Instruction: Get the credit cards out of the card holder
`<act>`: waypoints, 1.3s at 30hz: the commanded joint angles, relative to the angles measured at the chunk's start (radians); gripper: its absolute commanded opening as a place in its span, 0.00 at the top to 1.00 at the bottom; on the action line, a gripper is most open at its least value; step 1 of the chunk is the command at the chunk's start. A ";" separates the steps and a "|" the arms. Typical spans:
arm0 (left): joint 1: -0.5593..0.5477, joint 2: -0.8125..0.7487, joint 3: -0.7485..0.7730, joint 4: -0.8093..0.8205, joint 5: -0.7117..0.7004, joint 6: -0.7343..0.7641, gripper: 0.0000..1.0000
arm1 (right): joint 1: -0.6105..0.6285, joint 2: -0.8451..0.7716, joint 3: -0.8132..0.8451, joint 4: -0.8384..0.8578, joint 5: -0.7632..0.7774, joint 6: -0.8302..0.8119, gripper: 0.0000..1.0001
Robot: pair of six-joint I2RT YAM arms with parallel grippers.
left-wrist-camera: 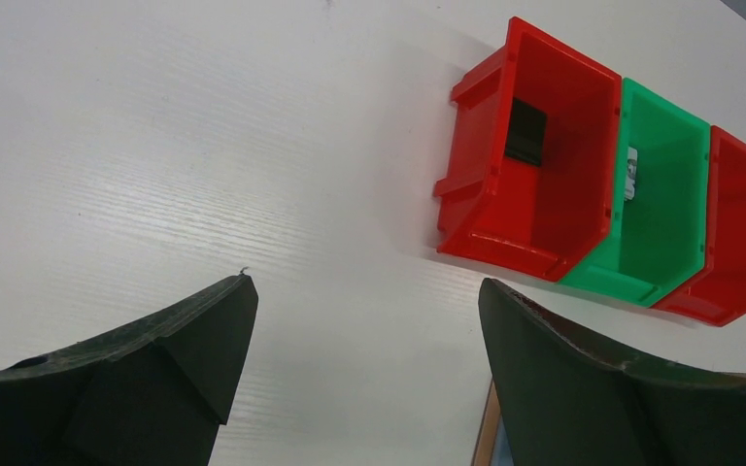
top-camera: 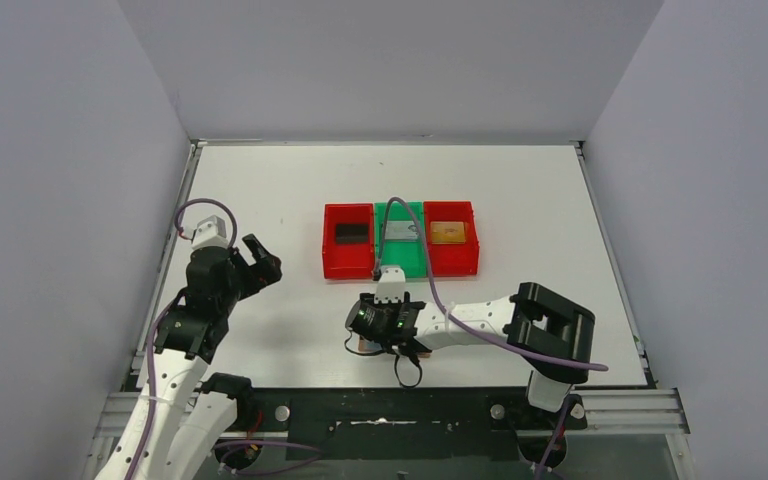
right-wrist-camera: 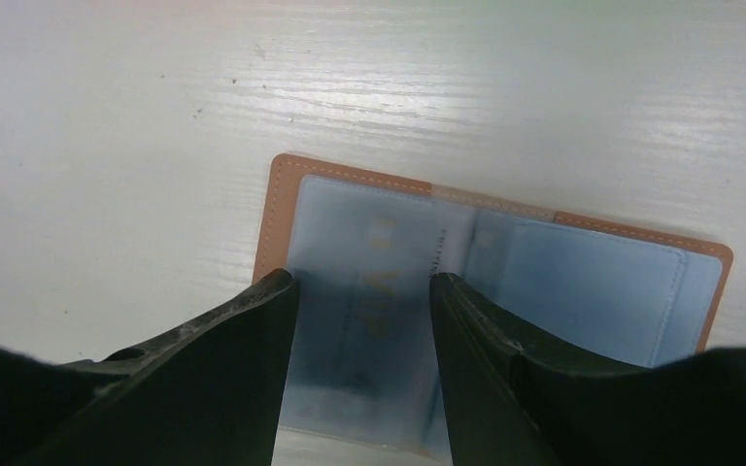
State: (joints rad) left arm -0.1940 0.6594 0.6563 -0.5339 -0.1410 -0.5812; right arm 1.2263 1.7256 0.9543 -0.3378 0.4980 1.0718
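Card holder (right-wrist-camera: 583, 282) lies spread open, inside up, for the right gripper (right-wrist-camera: 361, 282), jaws parted; left gripper (left-wrist-camera: 367, 283) gapes empty.

The card holder (right-wrist-camera: 505, 262) lay open and flat on the bench (right-wrist-camera: 107, 146) — tan-brown stitched border, pale blue pockets facing up. Farther back, a black credit card (top-camera: 350, 234) lay in the left red bin (top-camera: 332, 262), a silver-grey credit card (top-camera: 400, 231) in the green bin (top-camera: 400, 268) and a gold-orange credit card (top-camera: 448, 233) in the right red bin (top-camera: 455, 265) — one to each.
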 commanded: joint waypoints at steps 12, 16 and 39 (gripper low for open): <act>0.007 -0.002 0.005 0.062 0.027 0.017 0.14 | 0.018 0.021 0.017 0.025 0.025 0.037 0.79; 0.007 0.005 0.005 0.071 0.050 0.021 0.14 | 0.014 0.000 -0.008 0.078 0.010 0.027 0.83; 0.007 0.021 0.005 0.069 0.061 0.024 0.15 | 0.060 0.074 0.124 -0.096 0.093 0.051 0.41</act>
State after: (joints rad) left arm -0.1932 0.6930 0.6495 -0.5209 -0.0914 -0.5713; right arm 1.2781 1.7809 1.0458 -0.3843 0.5224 1.0832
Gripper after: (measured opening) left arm 0.849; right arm 0.585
